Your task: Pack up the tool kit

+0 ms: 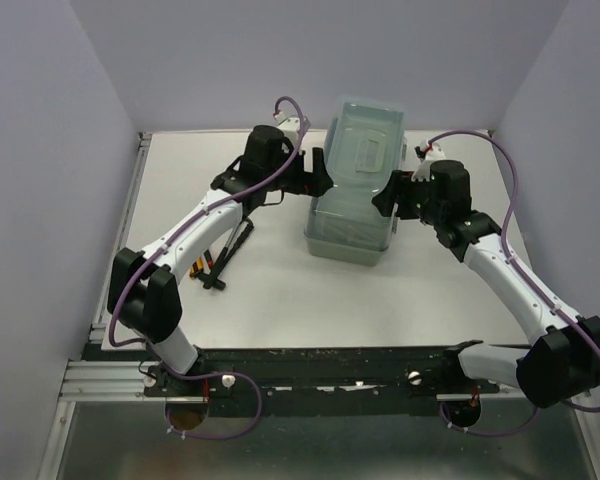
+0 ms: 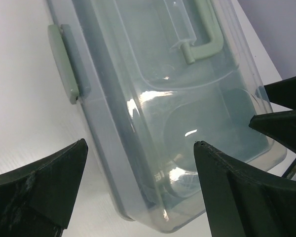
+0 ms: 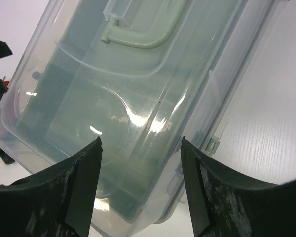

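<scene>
The tool kit [image 1: 358,185] is a sage-green box with its translucent lid down, standing at the middle back of the table. The pale green handle [image 2: 207,47] lies flat on top, and a side latch [image 2: 64,64] shows on the box's left wall. My left gripper [image 1: 318,172] hovers open at the box's left side; in the left wrist view the gripper [image 2: 140,143] straddles the lid's near corner. My right gripper [image 1: 388,195] has closed on the box at the right side, and in its own view the gripper [image 3: 140,139] spans the lid's right edge [image 3: 197,98]. The left one holds nothing.
Several black and orange hand tools [image 1: 220,255] lie on the table under the left forearm, left of the box. Purple walls close in the table on three sides. A small hinge clip [image 3: 214,143] shows on the box's right wall.
</scene>
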You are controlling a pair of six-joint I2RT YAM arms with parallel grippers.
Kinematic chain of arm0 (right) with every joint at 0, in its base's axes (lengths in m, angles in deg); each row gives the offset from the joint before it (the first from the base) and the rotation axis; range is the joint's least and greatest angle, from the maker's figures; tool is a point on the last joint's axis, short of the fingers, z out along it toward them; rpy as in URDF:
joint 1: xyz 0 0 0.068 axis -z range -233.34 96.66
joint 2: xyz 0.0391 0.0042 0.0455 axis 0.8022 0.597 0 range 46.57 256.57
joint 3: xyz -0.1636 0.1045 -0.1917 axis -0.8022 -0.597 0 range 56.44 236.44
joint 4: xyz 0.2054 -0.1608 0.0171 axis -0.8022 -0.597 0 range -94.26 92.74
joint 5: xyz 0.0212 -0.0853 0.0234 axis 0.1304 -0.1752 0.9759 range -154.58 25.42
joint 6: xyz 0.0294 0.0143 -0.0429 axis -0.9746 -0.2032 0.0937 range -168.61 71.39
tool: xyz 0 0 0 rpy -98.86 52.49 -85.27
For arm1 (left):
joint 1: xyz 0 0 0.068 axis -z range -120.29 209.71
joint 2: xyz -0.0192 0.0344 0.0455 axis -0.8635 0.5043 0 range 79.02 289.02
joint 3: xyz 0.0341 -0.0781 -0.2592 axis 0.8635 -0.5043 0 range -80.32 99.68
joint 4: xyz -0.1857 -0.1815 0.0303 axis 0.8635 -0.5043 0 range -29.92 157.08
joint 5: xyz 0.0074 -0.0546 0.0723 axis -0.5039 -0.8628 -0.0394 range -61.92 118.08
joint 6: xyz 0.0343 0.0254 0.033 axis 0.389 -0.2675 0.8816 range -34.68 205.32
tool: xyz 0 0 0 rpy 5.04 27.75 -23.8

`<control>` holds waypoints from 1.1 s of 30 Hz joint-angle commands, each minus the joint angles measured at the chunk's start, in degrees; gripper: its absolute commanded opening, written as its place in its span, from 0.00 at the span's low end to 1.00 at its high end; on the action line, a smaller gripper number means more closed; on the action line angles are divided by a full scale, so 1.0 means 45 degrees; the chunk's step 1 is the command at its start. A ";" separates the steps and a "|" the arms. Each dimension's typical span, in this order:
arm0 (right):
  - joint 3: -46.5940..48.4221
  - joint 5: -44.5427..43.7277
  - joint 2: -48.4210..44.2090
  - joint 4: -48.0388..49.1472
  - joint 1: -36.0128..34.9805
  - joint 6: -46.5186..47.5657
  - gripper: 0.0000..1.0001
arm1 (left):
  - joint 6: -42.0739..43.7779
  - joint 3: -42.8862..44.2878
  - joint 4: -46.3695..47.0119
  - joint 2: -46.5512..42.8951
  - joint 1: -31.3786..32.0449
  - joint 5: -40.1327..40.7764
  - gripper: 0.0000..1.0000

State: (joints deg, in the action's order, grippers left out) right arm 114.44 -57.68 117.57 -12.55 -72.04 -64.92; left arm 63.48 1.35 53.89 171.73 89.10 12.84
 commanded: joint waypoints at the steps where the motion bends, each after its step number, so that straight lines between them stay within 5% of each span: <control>1: -0.1247 0.0460 0.0589 -0.3731 -0.0298 0.0540 0.70 | 0.0381 0.0776 -0.0583 0.0511 0.0558 0.0418 0.99; 8: -0.1248 0.0362 0.0316 -0.3790 -0.0298 0.0423 0.70 | 0.0635 0.0212 -0.1033 0.0863 0.1066 0.1470 0.93; 13: -0.1228 0.0363 0.0140 -0.3868 -0.0298 0.0403 0.70 | 0.0695 -0.0198 -0.0937 0.0766 0.1535 0.1748 0.65; 19: -0.1383 0.0323 -0.0347 -0.3790 -0.0298 0.0286 0.71 | -0.0162 -0.1486 -0.0235 0.0045 0.2530 0.1630 0.51; 25: -0.1794 -0.0242 -0.1324 -0.3887 -0.0298 0.0188 0.74 | -0.1803 -0.3595 0.1386 -0.1166 0.4482 0.2506 0.51; 33: -0.1659 -0.1453 -0.2476 -0.5058 -0.0298 0.0266 0.94 | -0.3035 -0.4749 0.1662 -0.2357 0.6281 0.4051 0.55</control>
State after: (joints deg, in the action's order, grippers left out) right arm 109.80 -62.93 106.38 -21.49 -72.15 -65.10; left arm 54.10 -16.31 65.52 162.20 110.41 37.82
